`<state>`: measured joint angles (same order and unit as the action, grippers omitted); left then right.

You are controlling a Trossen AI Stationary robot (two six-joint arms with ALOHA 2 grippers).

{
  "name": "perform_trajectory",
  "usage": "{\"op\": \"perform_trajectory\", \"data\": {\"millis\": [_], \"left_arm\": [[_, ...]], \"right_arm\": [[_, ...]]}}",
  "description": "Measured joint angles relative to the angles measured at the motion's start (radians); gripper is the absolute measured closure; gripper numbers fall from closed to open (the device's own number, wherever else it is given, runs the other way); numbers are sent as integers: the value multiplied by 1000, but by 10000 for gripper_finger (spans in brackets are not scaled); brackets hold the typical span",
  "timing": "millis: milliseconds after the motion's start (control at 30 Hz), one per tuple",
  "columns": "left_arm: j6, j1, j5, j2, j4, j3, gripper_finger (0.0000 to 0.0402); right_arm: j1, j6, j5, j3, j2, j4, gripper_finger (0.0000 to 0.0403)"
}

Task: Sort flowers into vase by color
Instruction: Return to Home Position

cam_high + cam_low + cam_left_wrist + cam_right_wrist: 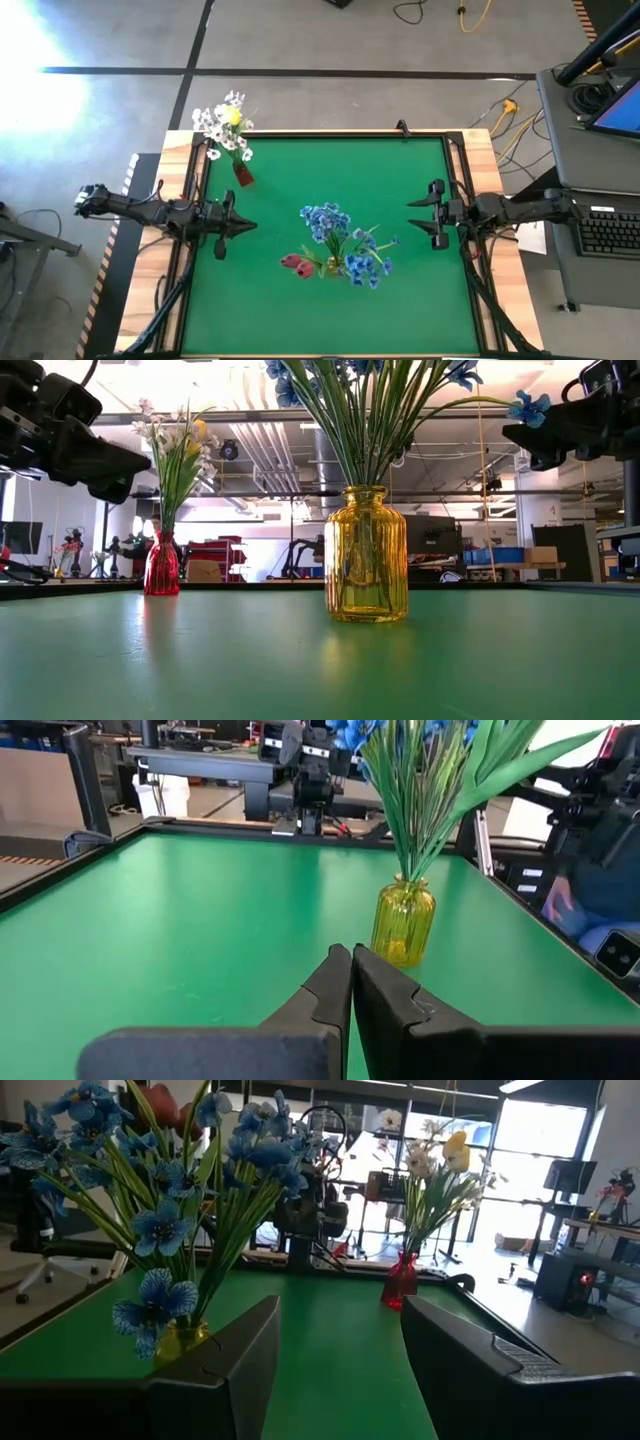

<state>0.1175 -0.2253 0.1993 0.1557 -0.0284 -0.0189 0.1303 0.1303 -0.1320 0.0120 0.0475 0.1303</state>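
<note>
Flowers (325, 220) look all put away. My left gripper (240, 227) is closed, my right gripper (420, 215) open, both empty; I head home.

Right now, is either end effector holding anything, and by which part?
Nothing held: left end effector is shut on nothing; right end effector is open, empty.
</note>
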Motion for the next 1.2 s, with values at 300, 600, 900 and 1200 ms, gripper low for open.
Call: {"op": "perform_trajectory", "data": {"millis": [300,600,900,1200], "left_arm": [[0,0,0,24,0,0,401],[0,0,0,39,-1,0,402],[0,0,0,48,-1,0,402],[0,0,0,48,-1,0,402]], "right_arm": [[0,0,0,0,0,0,202],[0,0,0,0,0,0,202],[0,0,0,0,0,0,202],[0,0,0,0,0,0,202]]}}
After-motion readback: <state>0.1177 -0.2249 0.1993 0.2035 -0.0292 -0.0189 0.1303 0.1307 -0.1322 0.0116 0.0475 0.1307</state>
